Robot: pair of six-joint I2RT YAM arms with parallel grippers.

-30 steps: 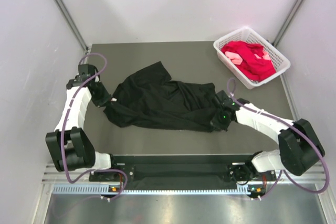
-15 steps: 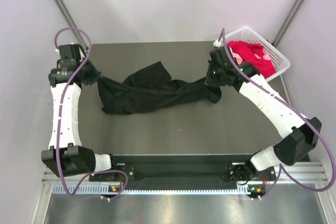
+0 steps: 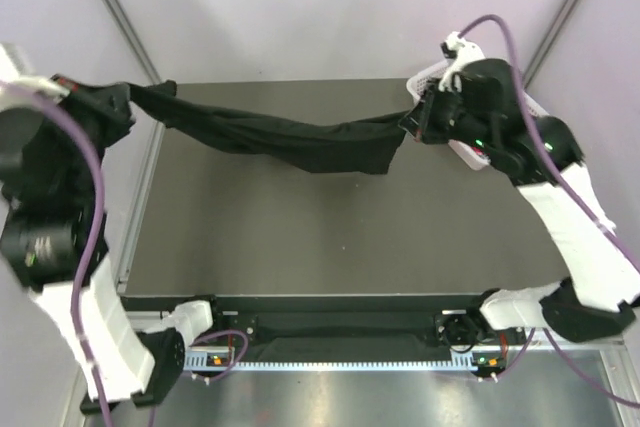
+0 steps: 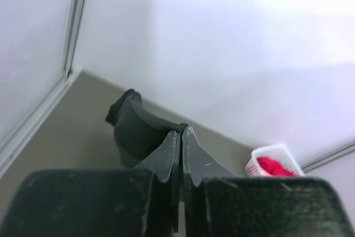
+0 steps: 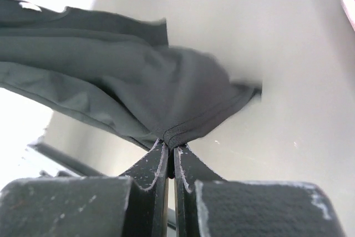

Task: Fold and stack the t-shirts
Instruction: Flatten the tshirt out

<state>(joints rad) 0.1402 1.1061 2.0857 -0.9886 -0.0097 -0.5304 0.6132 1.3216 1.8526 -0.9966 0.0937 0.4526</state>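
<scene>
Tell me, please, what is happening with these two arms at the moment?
Both arms hold the black t-shirt between them. The left gripper is shut on one end and the right gripper on the other, so the cloth hangs stretched and sagging over the table. It is not yet folded. A red t-shirt lies in the white basket at the far right corner.

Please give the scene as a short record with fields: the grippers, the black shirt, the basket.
left gripper: shut on one end of the black t-shirt
right gripper: shut on its other end, at a hem
black t-shirt: stretched between both grippers, sagging over the table
white basket: far right corner, red fabric inside
</scene>
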